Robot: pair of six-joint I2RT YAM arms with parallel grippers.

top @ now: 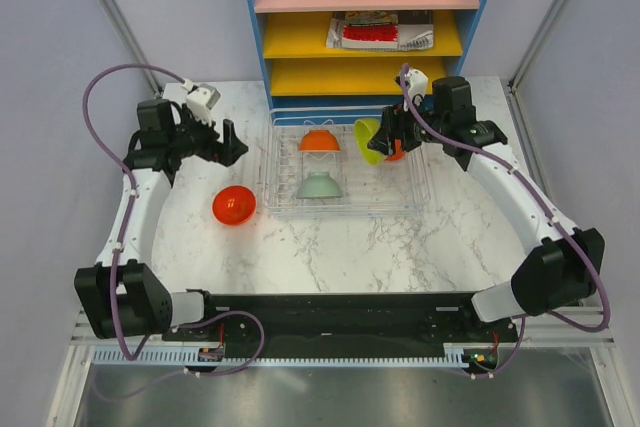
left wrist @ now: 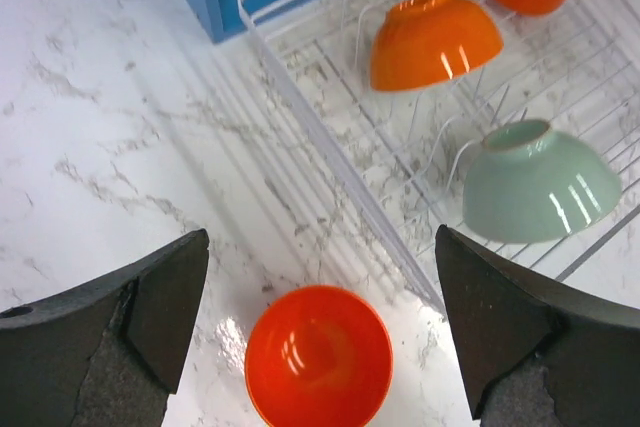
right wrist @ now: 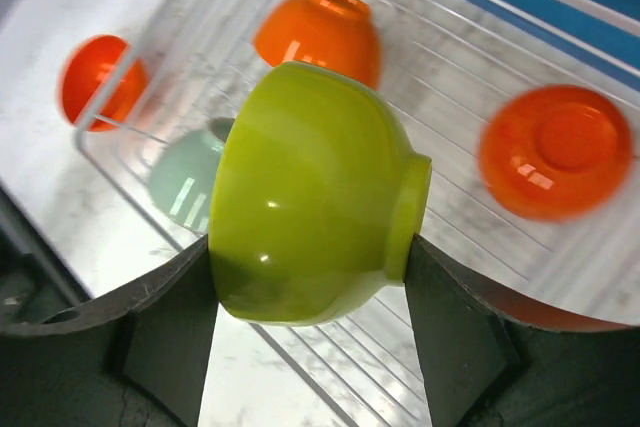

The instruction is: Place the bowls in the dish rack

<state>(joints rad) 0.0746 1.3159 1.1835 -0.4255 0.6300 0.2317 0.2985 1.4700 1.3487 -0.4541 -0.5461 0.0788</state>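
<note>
The right gripper [top: 386,137] clamps the lime green bowl [top: 367,139] on its side above the right end of the dish rack [top: 345,210], while the left gripper [top: 232,142] hangs wide open and empty over the table [top: 330,257] just left of it. In the rack an orange bowl [top: 319,140], a mint bowl [top: 319,186] and an orange-red bowl [right wrist: 555,152] lie upside down; a red bowl [top: 234,205] sits upright beside the rack's left edge.

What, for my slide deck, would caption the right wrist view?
Right gripper holding a lime green bowl over the dish rack, with an orange bowl and a mint bowl already racked.
</note>
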